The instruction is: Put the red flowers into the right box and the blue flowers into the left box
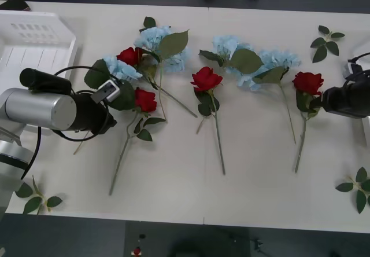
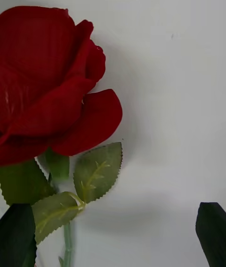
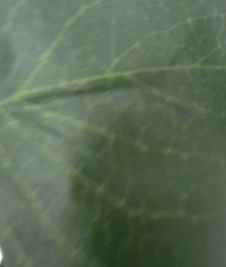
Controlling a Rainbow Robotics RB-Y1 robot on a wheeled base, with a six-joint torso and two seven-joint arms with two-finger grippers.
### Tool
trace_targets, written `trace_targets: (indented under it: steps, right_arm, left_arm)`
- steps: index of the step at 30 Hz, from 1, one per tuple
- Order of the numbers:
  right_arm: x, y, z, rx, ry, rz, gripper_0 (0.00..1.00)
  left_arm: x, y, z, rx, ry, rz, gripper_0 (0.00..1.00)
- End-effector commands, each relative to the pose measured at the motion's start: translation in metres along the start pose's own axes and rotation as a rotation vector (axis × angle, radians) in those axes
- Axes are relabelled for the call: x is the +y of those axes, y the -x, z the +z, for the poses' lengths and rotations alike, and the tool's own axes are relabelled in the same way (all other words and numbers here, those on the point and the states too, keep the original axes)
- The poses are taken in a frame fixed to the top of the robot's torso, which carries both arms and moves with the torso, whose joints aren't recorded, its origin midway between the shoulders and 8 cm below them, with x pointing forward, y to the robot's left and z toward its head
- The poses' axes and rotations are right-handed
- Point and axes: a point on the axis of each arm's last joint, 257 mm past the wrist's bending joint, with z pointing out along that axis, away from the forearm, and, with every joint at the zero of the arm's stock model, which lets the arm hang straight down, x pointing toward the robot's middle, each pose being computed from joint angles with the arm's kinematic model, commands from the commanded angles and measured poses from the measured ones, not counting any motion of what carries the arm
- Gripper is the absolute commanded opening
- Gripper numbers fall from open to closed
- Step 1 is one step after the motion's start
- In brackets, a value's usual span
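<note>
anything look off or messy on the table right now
Nothing is damaged or spilled. The flowers lie mixed on the table: at the left, two red roses overlap a blue flower, so they are tangled rather than apart. The white box holds none yet.

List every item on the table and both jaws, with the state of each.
Red flowers: four, lying flat on the table, unsorted.
Blue flowers: lying flat on the table, unsorted.
Left box: empty.
Leaf sprigs: loose near the table's edges.
Left gripper: low over a blue flower's broad leaf.
Right gripper: jaws open, at the rightmost rose.
</note>
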Motion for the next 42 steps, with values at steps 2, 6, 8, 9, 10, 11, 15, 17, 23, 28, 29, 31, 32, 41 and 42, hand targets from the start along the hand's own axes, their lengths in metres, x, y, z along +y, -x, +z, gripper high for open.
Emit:
trace_targets:
  steps: [2,6,8,9,10,11,15,17,23,28,29,31,32,41,42]
  right_arm:
    - [0.014,0.021,0.004,-0.06,0.022,0.057,1.0]
    - [0.022,0.024,0.013,-0.088,0.039,0.069,1.0]
    - [0.024,0.025,0.015,-0.096,0.043,0.074,1.0]
    - [0.024,0.026,0.017,-0.1,0.043,0.078,1.0]
    - [0.024,0.027,0.018,-0.104,0.044,0.081,1.0]
    - [0.027,0.027,0.021,-0.106,0.048,0.083,1.0]
    - [0.034,0.028,0.028,-0.12,0.057,0.093,1.0]
    - [0.035,0.028,0.033,-0.122,0.058,0.101,1.0]
    - [0.043,0.029,0.036,-0.127,0.063,0.092,0.42]
    - [0.042,0.03,0.035,-0.129,0.06,0.091,0.0]
    - [0.041,0.03,0.036,-0.128,0.059,0.092,0.0]
    - [0.042,0.03,0.035,-0.129,0.06,0.091,0.0]
    - [0.042,0.03,0.035,-0.129,0.06,0.09,0.0]
    - [0.042,0.03,0.035,-0.129,0.058,0.084,0.0]
    - [0.042,0.029,0.036,-0.128,0.059,0.082,0.0]
  left_arm:
    - [0.019,0.022,-0.008,-0.029,0.051,-0.066,0.67]
    - [0.017,0.016,0.0,-0.017,0.055,-0.071,0.67]
    - [0.017,0.011,0.005,-0.013,0.058,-0.08,0.59]
    - [0.019,0.01,0.008,-0.018,0.065,-0.087,0.35]
    - [0.02,0.007,0.011,-0.019,0.068,-0.094,0.13]
    - [0.021,0.006,0.013,-0.023,0.071,-0.1,0.0]
    - [0.022,0.01,0.013,-0.037,0.072,-0.107,0.0]
    - [0.024,0.015,0.01,-0.046,0.075,-0.106,0.0]
    - [0.041,0.033,-0.011,-0.084,0.099,-0.105,0.0]
    - [0.069,0.052,-0.052,-0.128,0.139,-0.094,0.0]
    - [0.071,0.054,-0.056,-0.133,0.143,-0.091,0.0]
    - [0.085,0.06,-0.083,-0.164,0.141,-0.118,0.0]
    - [0.094,0.062,-0.098,-0.177,0.14,-0.135,0.0]
    - [0.172,0.03,-0.202,-0.234,0.184,-0.31,0.0]
    - [0.188,0.018,-0.214,-0.225,0.226,-0.325,0.0]
